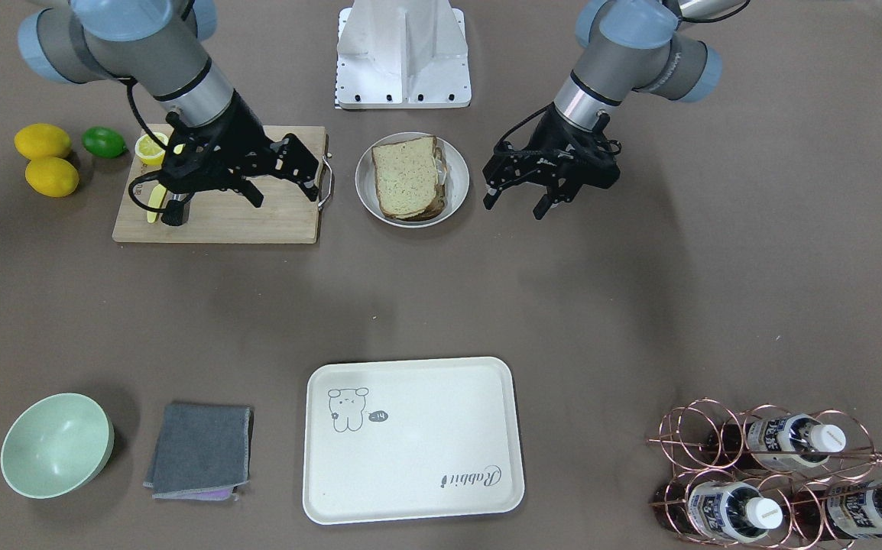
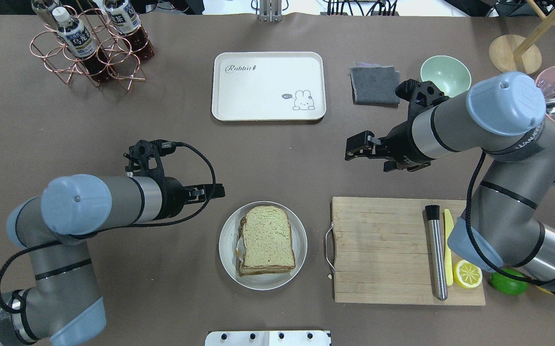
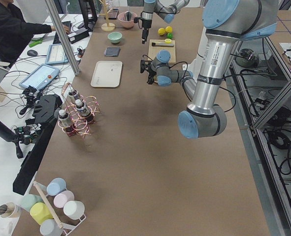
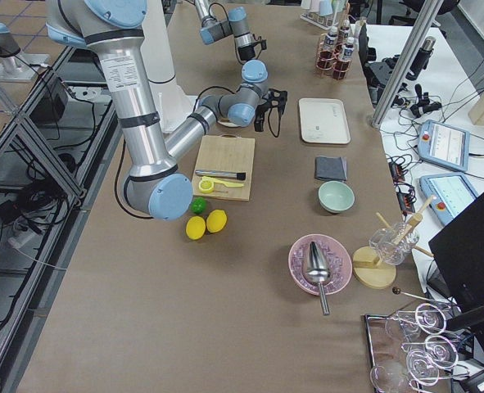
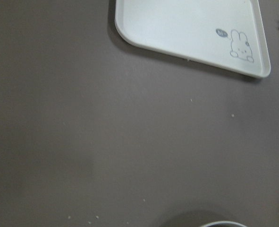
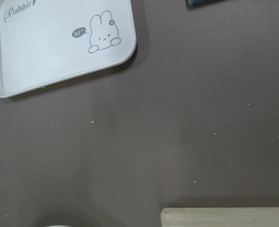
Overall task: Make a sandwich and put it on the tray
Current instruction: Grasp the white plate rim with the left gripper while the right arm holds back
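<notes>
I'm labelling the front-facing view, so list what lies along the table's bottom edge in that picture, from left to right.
green bowl → grey cloth → tray → bottles

We find the sandwich [image 2: 267,239] on its plate [image 2: 228,259] midway along the robot's edge, the cutting board [image 2: 378,250] just right of it. The tray [image 2: 268,91] lies by the far edge.
</notes>
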Available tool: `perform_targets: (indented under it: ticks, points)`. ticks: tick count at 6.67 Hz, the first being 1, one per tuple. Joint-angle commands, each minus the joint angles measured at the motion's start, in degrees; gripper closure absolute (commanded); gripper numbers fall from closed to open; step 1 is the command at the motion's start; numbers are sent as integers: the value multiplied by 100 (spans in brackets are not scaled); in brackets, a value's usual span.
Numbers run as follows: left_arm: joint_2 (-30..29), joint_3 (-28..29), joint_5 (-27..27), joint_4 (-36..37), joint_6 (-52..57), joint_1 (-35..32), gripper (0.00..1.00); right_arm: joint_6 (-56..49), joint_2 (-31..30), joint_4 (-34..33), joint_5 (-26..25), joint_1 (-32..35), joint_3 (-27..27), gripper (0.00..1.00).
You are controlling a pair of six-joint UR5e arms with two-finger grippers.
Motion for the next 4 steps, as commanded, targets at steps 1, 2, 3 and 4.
perform_targets:
  ticks: [1,2,3,4]
  points:
    - [4,17,628,4,-271,666,29,-200,-139,10,51,171,-33,0]
    - [30,35,874,4,-272,904,43,-209,-165,10,-2,180,-42,0]
    - [39,61,990,4,-272,1071,48,-209,-166,18,-28,171,-51,0]
    - [92,70,991,4,-272,1108,48,-209,-157,10,-46,171,-42,0]
